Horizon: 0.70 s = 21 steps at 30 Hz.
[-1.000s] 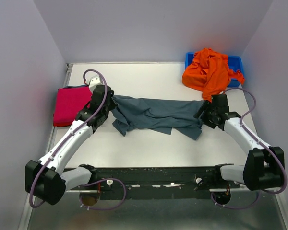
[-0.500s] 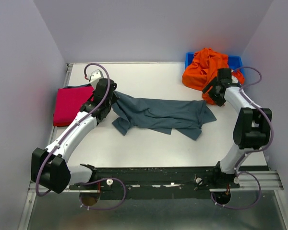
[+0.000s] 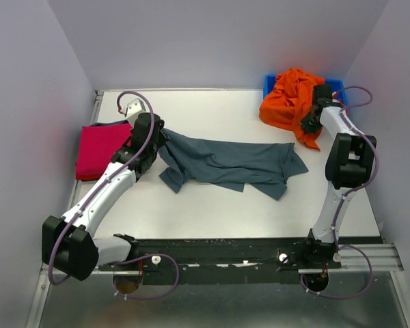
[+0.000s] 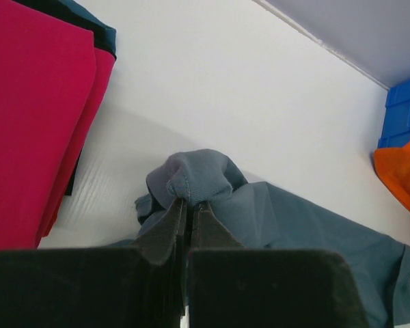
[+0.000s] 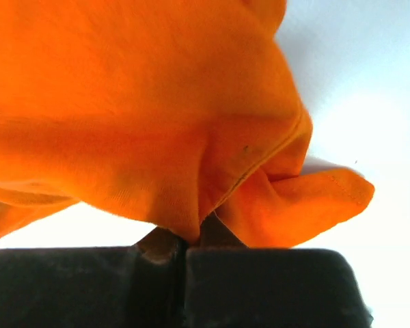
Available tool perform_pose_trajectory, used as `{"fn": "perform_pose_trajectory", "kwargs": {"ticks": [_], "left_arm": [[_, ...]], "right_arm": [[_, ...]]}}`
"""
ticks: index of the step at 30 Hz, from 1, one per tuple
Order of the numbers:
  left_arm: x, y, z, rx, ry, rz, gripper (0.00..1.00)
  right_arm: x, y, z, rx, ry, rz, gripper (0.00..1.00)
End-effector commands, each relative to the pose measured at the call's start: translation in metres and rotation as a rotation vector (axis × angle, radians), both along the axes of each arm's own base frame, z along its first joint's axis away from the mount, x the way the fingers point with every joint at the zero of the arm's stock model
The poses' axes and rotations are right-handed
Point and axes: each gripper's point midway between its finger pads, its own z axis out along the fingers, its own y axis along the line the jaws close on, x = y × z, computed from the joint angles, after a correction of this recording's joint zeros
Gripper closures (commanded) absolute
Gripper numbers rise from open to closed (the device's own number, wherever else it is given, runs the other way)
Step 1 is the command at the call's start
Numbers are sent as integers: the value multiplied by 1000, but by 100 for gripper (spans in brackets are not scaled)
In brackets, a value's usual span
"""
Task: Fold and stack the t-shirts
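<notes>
Blue bin [image 3: 269,83]: orange shirt [image 3: 294,99], R hand [image 5: 186,240] pinching; L hand [image 4: 188,205]: grey shirt [image 3: 225,164].

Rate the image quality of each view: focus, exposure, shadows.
Top external: sharp and evenly lit, only a soft shadow under the grey-blue t-shirt. Left wrist: the left claw is a dark, blurred mass at the bottom edge; the cloth beyond is crisp. Right wrist: the orange t-shirt looms close and soft; the table is blown out white.
</notes>
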Motion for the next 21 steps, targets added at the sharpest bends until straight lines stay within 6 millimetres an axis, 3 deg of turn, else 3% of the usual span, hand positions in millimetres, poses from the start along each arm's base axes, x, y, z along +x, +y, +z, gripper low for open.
{"fn": "perform_pose_trajectory", "kwargs": {"ticks": [1,8,11,13,15,16,17,18,19,20,21], "left_arm": [[2,0,18,-15,-58,-9,100],[9,-12,14,-37,-45,-48,100],[12,-12,5,-26,-27,-47,100],[13,-12,-1,-15,-11,-42,100],[15,-13,-6,-12,-4,-42,100],[16,-14,-9,-11,4,-44,100],[18,-15,-12,-12,9,-46,100],[19,-16,-13,-12,11,-46,100],[21,-17,-13,-12,13,-49,100],[23,-17,-12,-12,14,-51,100],[24,-18,-13,-9,18,-53,100]], "right_arm": [[23,-23,58,-71,-122,-26,99],[89,-25,176,24,-443,87,99],[113,-43,199,89,-545,48,99],[125,-62,197,119,-581,3,99],[135,-71,182,181,-595,-7,99],[140,-71,176,209,-600,10,91],[142,-70,167,227,-586,23,68],[142,-67,160,232,-570,47,32],[140,-63,154,240,-552,73,8],[135,-60,147,247,-524,83,0],[128,-57,139,250,-492,86,0]]}}
